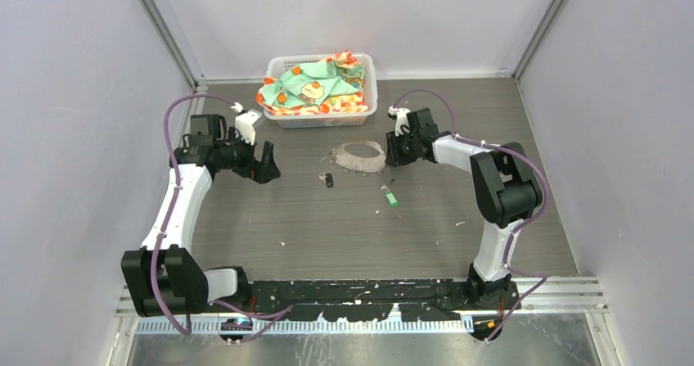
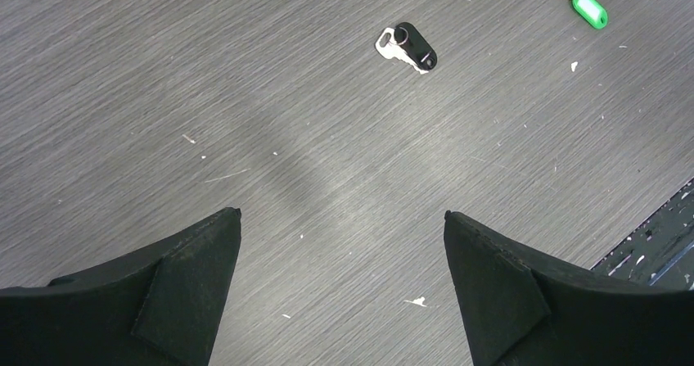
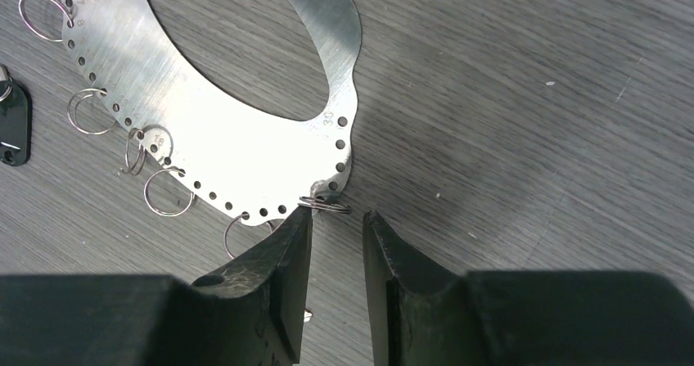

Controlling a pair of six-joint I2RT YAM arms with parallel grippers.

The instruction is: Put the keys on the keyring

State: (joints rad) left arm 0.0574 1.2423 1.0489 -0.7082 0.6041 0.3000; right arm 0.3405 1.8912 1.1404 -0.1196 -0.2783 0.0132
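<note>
The keyring [image 1: 360, 156] is a thin silver loop lying flat at mid-table; in the right wrist view it is a holed metal band [image 3: 205, 137] with several small split rings along its edge. The black-headed key [image 1: 328, 180] lies just left of it and also shows in the left wrist view [image 2: 413, 45]. The green-headed key [image 1: 390, 196] lies nearer, and shows there too [image 2: 588, 7]. My left gripper [image 1: 268, 169] is wide open and empty [image 2: 342, 214], left of the black key. My right gripper [image 1: 390, 155] sits at the keyring's right edge, jaws narrowly apart and empty [image 3: 337, 214], just behind one small split ring [image 3: 326, 205].
A white basket [image 1: 323, 121] holding a patterned green and orange cloth [image 1: 315, 83] stands at the back, just behind the keyring. Grey walls close in on both sides. A black rail [image 1: 368, 292] runs along the near edge.
</note>
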